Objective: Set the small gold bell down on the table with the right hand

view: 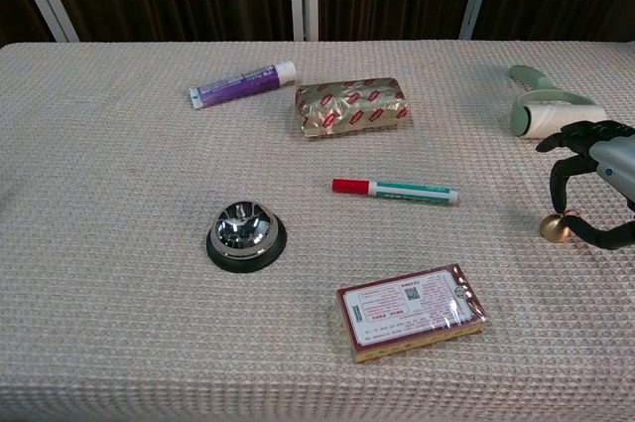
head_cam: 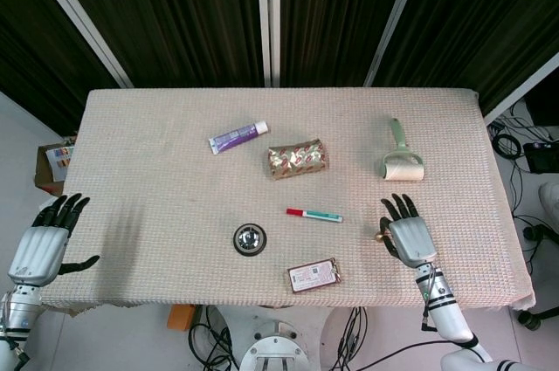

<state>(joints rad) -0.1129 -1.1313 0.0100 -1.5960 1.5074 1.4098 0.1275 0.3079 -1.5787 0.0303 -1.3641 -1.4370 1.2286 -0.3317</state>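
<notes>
Right of the marker (view: pixel 395 190), the right hand (view: pixel 602 184) is pinching the small gold bell (view: pixel 553 228) just above the counter (view: pixel 119 194); seemingly light, hard, smooth, liable to roll, best held by its top.

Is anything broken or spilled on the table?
No, nothing looks broken or spilled. The only unusual thing is the small gold bell, pinched in the right robot hand over the cloth-covered table's right half.

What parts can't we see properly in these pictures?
- Small gold bell, head view: tiny, mostly hidden by the right hand.
- Right hand, chest view: cut off by the right edge.
- Left hand: outside the chest view.
- Card box print: too small to read.
</notes>
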